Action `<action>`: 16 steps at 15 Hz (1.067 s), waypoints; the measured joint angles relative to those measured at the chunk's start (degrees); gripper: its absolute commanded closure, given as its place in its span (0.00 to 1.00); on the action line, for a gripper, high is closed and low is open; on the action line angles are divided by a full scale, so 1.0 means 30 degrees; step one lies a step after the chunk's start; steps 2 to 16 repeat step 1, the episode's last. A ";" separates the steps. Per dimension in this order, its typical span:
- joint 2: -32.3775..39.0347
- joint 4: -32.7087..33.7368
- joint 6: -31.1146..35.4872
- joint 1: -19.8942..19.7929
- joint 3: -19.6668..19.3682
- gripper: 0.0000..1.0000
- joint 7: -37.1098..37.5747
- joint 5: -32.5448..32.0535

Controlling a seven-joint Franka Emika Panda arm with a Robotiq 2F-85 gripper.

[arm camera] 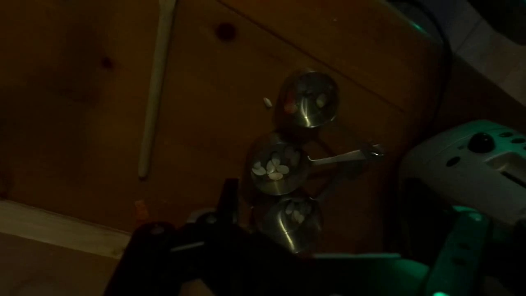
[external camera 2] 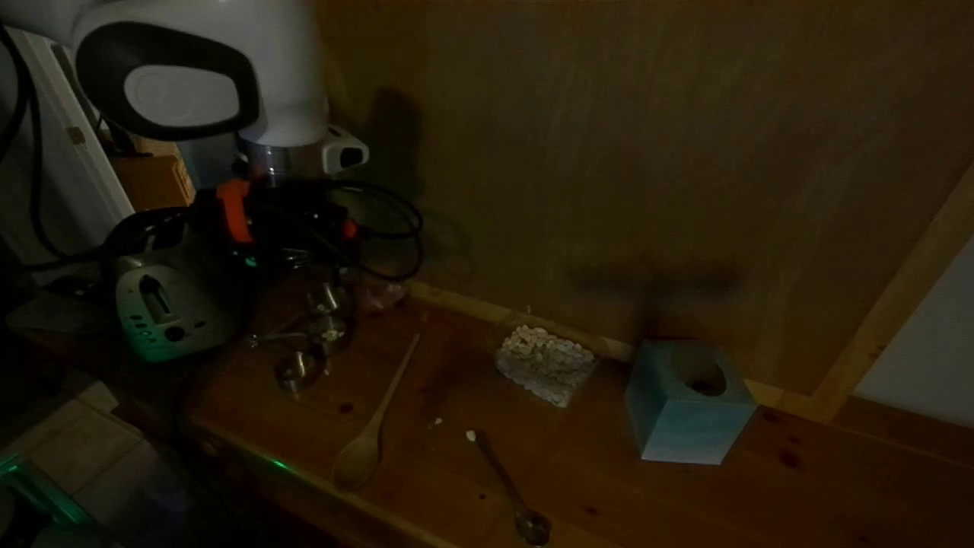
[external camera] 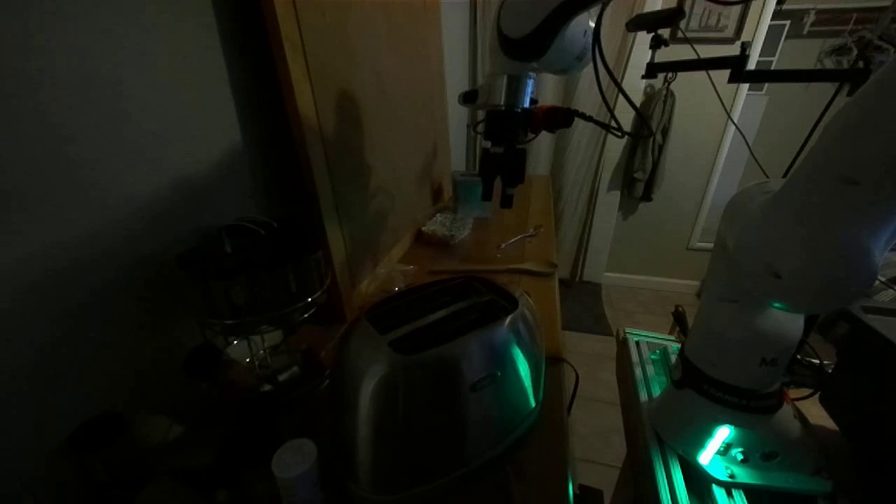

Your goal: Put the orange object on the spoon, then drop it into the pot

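Gripper (external camera: pixel 497 200), black with two fingers (arm camera: pixel 228 201), has the small orange strip (arm camera: pixel 141 211) at nine o'clock

Think of the wrist view as a clock, with its middle between the two finger ends. The orange strip lies out toward nine o'clock, past the near finger, not between the two. It is on the brown wooden table (arm camera: pixel 201 123), near the long pale wooden edging (arm camera: pixel 61 231). It seems to run from twelve to six o'clock, but it is too dark to be sure.

The fingers stand wide apart and hold nothing. In an exterior view they hang up above the table.

From the strip, the handle end of the long tan wooden spoon (external camera 2: pixel 372 434) is just off at twelve o'clock. A shorter dark spoon (external camera 2: pixel 501 473), likely metal, lies well apart from it, so I can't tell which spoon is meant. I see no sure pot; maybe it is one of the three round shiny metal cups (arm camera: pixel 276 187), which lie nearer the gripper.

So I think the gripper should go toward nine o'clock first, then down. The fingers come together from nine and three, so little turning may be needed.
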 measured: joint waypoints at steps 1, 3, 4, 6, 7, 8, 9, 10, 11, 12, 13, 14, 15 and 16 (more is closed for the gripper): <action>-0.0107 -0.0005 -0.0078 0.0014 -0.0007 0.00 -0.0006 0.0000; -0.0107 -0.0005 -0.0078 0.0014 -0.0007 0.00 -0.0006 0.0000; -0.0107 -0.0005 -0.0078 0.0014 -0.0007 0.00 -0.0006 0.0000; -0.0107 -0.0005 -0.0078 0.0014 -0.0007 0.00 -0.0006 0.0000; -0.0107 -0.0005 -0.0078 0.0014 -0.0007 0.00 -0.0006 0.0000; -0.0107 -0.0005 -0.0078 0.0014 -0.0007 0.00 -0.0006 0.0000; -0.0107 -0.0005 -0.0078 0.0014 -0.0007 0.00 -0.0006 0.0000; -0.0107 -0.0005 -0.0078 0.0014 -0.0007 0.00 -0.0006 0.0000; -0.0107 -0.0005 -0.0078 0.0014 -0.0007 0.00 -0.0006 0.0000; -0.0107 -0.0005 -0.0078 0.0014 -0.0007 0.00 -0.0006 0.0000; -0.0107 -0.0005 -0.0078 0.0014 -0.0007 0.00 -0.0006 0.0000; -0.0107 -0.0005 -0.0078 0.0014 -0.0007 0.00 -0.0006 0.0000; -0.0107 -0.0005 -0.0078 0.0014 -0.0007 0.00 -0.0006 0.0000; -0.0107 -0.0005 -0.0078 0.0014 -0.0007 0.00 -0.0006 0.0000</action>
